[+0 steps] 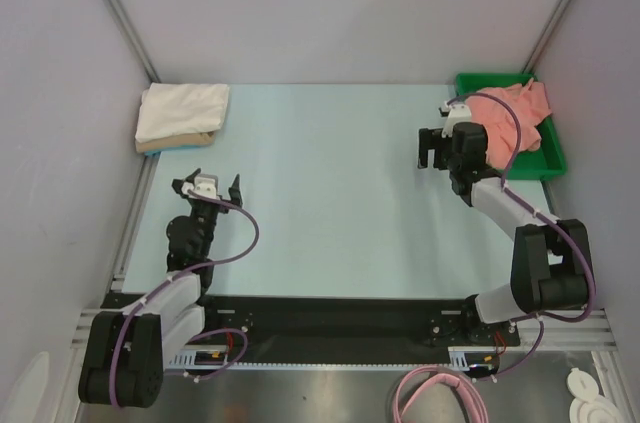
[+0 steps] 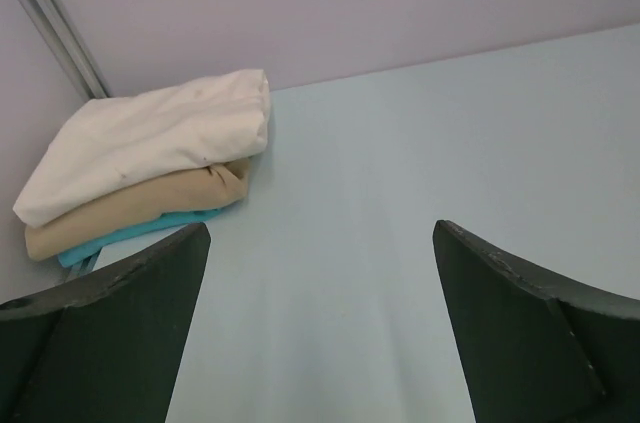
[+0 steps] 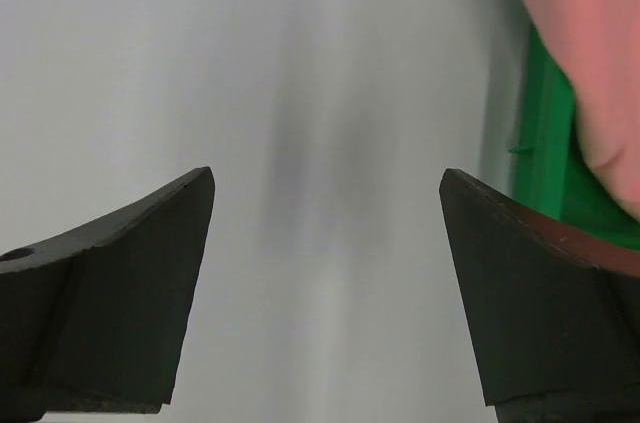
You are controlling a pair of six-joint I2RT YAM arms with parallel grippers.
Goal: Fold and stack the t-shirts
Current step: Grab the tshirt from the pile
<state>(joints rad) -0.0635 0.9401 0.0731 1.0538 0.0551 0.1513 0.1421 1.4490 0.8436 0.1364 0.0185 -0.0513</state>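
Note:
A folded stack lies at the table's back left corner, a white t-shirt (image 1: 183, 108) on top of a tan one (image 1: 165, 146). In the left wrist view the white shirt (image 2: 160, 138) lies on the tan shirt (image 2: 140, 205), with a teal cloth edge (image 2: 130, 231) under them. A crumpled salmon-pink t-shirt (image 1: 522, 111) lies in the green tray (image 1: 550, 163) at the back right. It also shows in the right wrist view (image 3: 590, 33). My left gripper (image 1: 212, 178) is open and empty, in front of the stack. My right gripper (image 1: 431, 155) is open and empty, just left of the tray.
The green tray's wall (image 3: 545, 143) is close on the right of my right gripper (image 3: 326, 174). Grey walls with metal posts enclose the light blue table (image 1: 320, 203) on three sides. My left gripper (image 2: 320, 227) faces bare table to the right of the stack.

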